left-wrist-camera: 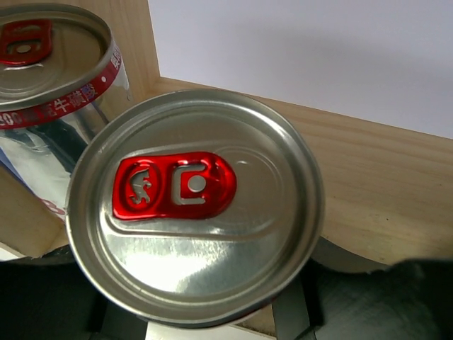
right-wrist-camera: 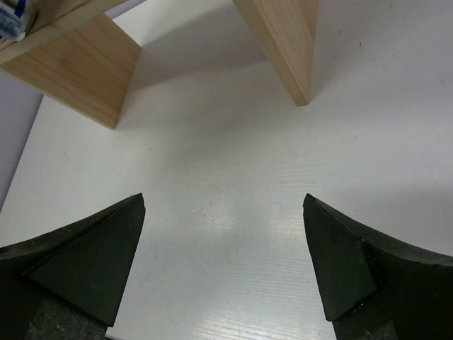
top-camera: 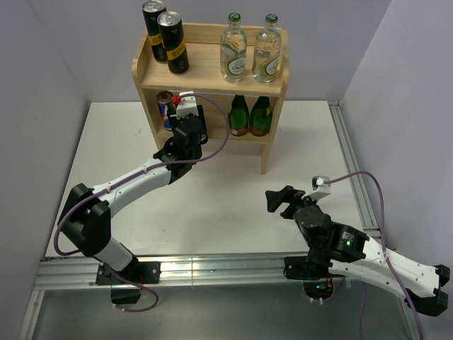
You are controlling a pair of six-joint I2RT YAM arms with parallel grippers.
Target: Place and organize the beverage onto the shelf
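White table; left arm hides cans.

One wooden shelf is counted, at the far side of the one table. Two tall black cans are counted on the left of its top board. Two clear bottles are counted on the right. Two dark green bottles are counted on the right of the lower board. Two silver cans, each with a red tab, are counted on the left of that board.
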